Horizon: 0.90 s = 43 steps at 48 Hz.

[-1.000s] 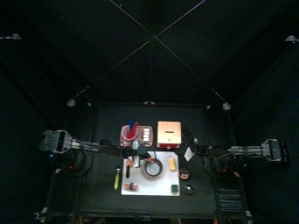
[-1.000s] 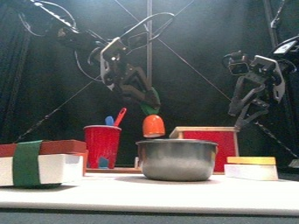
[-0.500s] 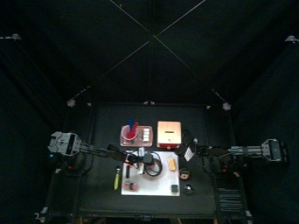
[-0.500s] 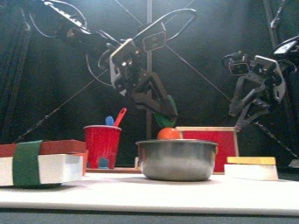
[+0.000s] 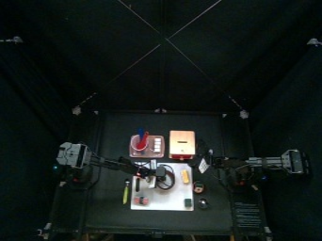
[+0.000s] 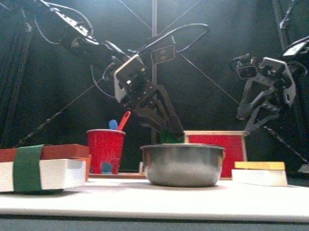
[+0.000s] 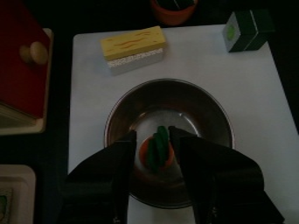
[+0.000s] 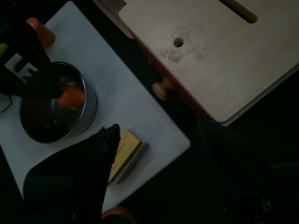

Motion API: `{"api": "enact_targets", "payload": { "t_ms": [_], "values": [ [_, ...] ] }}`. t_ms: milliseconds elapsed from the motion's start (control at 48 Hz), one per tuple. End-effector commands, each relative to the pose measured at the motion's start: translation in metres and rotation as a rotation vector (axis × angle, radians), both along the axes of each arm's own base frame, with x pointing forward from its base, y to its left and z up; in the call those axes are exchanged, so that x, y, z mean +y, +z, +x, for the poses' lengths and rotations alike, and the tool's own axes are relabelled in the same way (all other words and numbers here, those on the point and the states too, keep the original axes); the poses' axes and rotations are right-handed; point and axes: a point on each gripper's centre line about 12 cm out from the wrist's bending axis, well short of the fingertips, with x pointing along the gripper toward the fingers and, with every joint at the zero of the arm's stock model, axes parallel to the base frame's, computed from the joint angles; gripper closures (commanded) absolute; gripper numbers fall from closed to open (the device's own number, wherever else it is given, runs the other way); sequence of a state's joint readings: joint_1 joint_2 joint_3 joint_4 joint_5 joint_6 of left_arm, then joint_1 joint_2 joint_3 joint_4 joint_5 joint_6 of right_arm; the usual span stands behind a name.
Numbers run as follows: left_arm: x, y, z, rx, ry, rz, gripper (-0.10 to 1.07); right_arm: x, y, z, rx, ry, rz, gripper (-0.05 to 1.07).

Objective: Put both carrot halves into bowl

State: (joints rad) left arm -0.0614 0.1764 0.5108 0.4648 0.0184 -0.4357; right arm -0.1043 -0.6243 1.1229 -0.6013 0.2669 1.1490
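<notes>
Front view, L to R: a white box with a red lid (image 6: 46, 164) and a dark green band sits at the table's left edge. Next is a red cup (image 6: 105, 150) holding a blue and a red stick-like item; can't tell what they are. Centre: the bowl (image 6: 185, 164), metal-grey outside, large vs. the pieces. Behind it stands a red-sided box w/ a tan top (image 6: 220, 144). Far right lies a yellow and white sponge block (image 6: 261, 172).

The left gripper (image 6: 169, 135) hangs down over the bowl, tips just above its rim. In the left wrist view its jaws stand apart, straddling a carrot half (image 7: 158, 150) that stands inside the bowl (image 7: 126, 107) on its grey floor, green tip pointing up toward the camera. The piece sits between the jaws; no clear contact with either, so it looks released, resting in the bowl.

The right wrist view shows the same orange piece (image 8: 73, 96) in the bowl, with the left gripper (image 8: 33, 80) over it. A round wooden knob sits on the red box's edge, outside the bowl, apart from both grippers.

The right gripper (image 6: 250, 120) hangs raised at the right, well above the sponge; its jaws are wide open.
</notes>
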Motion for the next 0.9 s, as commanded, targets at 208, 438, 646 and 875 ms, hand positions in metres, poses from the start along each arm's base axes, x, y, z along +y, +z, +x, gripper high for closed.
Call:
{"api": "enact_targets", "payload": {
  "t_ms": [208,438,646,875],
  "values": [
    [0.005,0.054,-0.008,-0.082,0.025,0.014,0.20,0.000,0.006,0.003,-0.019,0.005,-0.003,0.03],
    [0.010,0.058,-0.058,0.029,0.066,0.060,0.20,0.002,0.006,0.003,-0.020,0.011,0.000,0.03],
    [0.011,0.053,-0.098,0.076,0.117,0.003,0.16,0.004,0.006,0.003,-0.025,-0.004,0.032,0.03],
    [0.011,0.036,-0.121,0.129,0.141,-0.032,0.03,0.005,0.005,0.003,-0.025,-0.015,0.056,0.03]
  ]
}}
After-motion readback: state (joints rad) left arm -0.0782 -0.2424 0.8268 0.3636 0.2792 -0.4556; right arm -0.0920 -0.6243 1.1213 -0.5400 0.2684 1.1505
